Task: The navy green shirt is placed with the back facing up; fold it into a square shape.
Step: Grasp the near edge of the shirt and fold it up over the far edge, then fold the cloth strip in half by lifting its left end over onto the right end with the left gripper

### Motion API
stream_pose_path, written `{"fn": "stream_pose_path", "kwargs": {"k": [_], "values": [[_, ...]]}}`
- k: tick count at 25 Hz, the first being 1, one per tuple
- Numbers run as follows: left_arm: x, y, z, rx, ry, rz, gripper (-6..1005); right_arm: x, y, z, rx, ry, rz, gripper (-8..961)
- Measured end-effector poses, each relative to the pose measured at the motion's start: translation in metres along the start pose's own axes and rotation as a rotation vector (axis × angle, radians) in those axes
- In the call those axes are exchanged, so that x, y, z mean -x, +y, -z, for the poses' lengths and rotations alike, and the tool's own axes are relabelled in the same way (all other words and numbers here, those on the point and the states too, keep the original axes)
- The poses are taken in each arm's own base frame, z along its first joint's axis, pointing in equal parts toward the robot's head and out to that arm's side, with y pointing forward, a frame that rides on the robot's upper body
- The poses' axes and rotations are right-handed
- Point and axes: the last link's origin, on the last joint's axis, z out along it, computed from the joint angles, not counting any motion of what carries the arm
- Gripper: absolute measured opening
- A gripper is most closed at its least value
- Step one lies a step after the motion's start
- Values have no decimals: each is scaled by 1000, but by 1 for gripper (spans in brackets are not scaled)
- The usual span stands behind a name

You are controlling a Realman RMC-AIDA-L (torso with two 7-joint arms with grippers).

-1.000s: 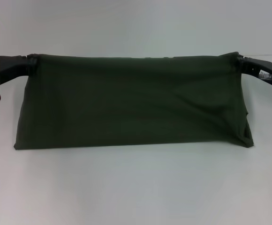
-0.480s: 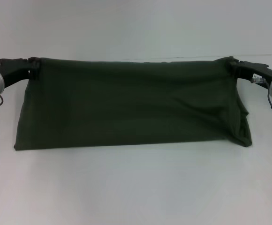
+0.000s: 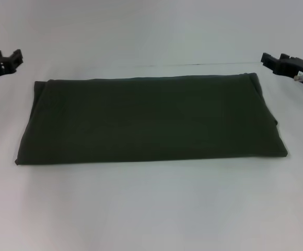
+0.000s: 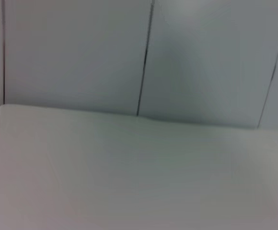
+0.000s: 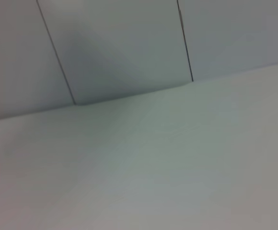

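Note:
The navy green shirt (image 3: 149, 119) lies flat on the white table (image 3: 151, 209) in the head view, folded into a wide dark rectangle with its plain side up. My left gripper (image 3: 9, 56) hovers off the shirt's far left corner, open and empty. My right gripper (image 3: 275, 57) hovers off the far right corner, open and empty. Neither touches the cloth. Both wrist views show only bare table and wall, with no shirt and no fingers.
A pale panelled wall (image 4: 144, 57) stands behind the table and also shows in the right wrist view (image 5: 129, 43). Bare table (image 3: 151, 31) stretches in front of the shirt and beyond its far edge.
Both grippers have let go of the shirt's far edge and moved outward. The lifted far edge has dropped, and the shirt now lies flat.

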Motion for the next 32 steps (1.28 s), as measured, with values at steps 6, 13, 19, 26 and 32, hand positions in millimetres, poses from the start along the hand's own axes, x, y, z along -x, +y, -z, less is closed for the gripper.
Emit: {"fn": "stream_pose_path", "kwargs": {"k": [6, 13, 19, 26, 32], "values": [[3, 6, 35, 226, 73, 140, 528, 0, -3, 21, 154, -4, -88, 618], [9, 21, 75, 480, 92, 205, 765, -10, -3, 57, 334, 21, -178, 712], [27, 26, 94, 547, 51, 301, 770, -19, 7, 83, 491, 55, -191, 708], [45, 28, 108, 563, 18, 363, 770, -26, 2, 99, 523, 82, -211, 713], [53, 25, 114, 554, -2, 388, 770, -26, -14, 103, 474, 148, -218, 711]]}}
